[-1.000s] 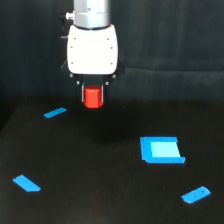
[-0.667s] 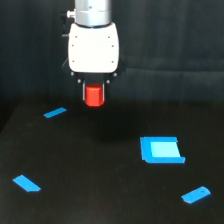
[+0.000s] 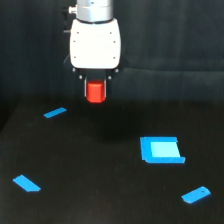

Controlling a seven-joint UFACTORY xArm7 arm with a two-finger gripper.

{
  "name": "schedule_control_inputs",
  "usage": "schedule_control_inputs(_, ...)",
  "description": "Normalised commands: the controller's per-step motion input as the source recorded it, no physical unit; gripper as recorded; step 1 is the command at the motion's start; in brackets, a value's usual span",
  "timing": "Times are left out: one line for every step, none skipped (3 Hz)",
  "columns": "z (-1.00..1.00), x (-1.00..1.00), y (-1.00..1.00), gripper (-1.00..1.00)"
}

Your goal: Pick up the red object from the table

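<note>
The red object [image 3: 95, 92] is a small red-orange stubby prism hanging clear above the black table [image 3: 100, 170] near the top middle of the exterior view. My gripper [image 3: 95, 90] is shut on it, its dark fingers pressed against both sides of the piece. Above them sits the white gripper body and the arm's grey wrist. The lower face of the red object shows below the fingertips, and a faint dark shadow lies on the table beneath it.
Flat blue pieces lie on the table: a thin strip [image 3: 55, 113] at the exterior view's left, a slanted one [image 3: 27, 183] at lower left, a larger square [image 3: 161, 149] at right, and a small one [image 3: 196, 194] at lower right.
The gripper has risen a little with the red object still held in it. The blue pieces have not moved.
</note>
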Motion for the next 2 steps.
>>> schedule_control_inputs(0.09, 0.00, -0.07, -0.94)
schedule_control_inputs(0.07, 0.05, -0.12, -0.92)
